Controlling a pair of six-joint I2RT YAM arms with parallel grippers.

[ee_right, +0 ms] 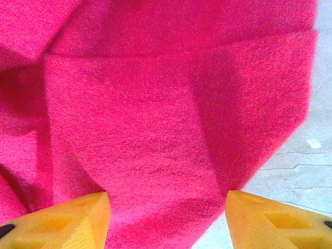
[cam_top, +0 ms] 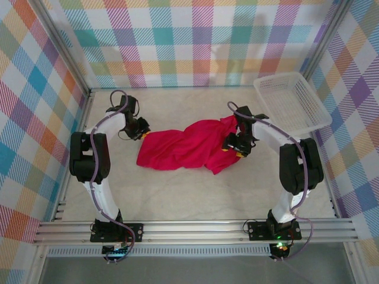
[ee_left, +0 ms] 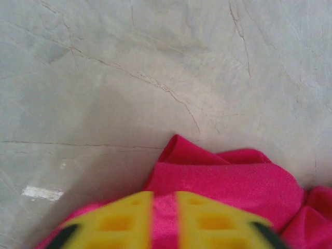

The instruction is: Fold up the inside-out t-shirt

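Observation:
The inside-out t-shirt (cam_top: 180, 149) lies bunched and creased across the middle of the table, crimson all over. My left gripper (cam_top: 141, 131) is at its left end. In the left wrist view the yellow fingers (ee_left: 127, 223) are blurred and stand a narrow gap apart, with the t-shirt (ee_left: 228, 181) filling that gap (ee_left: 165, 199); whether they pinch it is unclear. My right gripper (cam_top: 235, 147) hovers over the shirt's right part. Its jaws (ee_right: 167, 199) stand wide apart above a flat fold of the t-shirt (ee_right: 155, 104), with nothing pinched.
A white mesh basket (cam_top: 293, 103) sits at the back right, just beyond the right arm. Pale marbled tabletop (cam_top: 177, 195) lies bare in front of the shirt. Checked walls close in the left, back and right.

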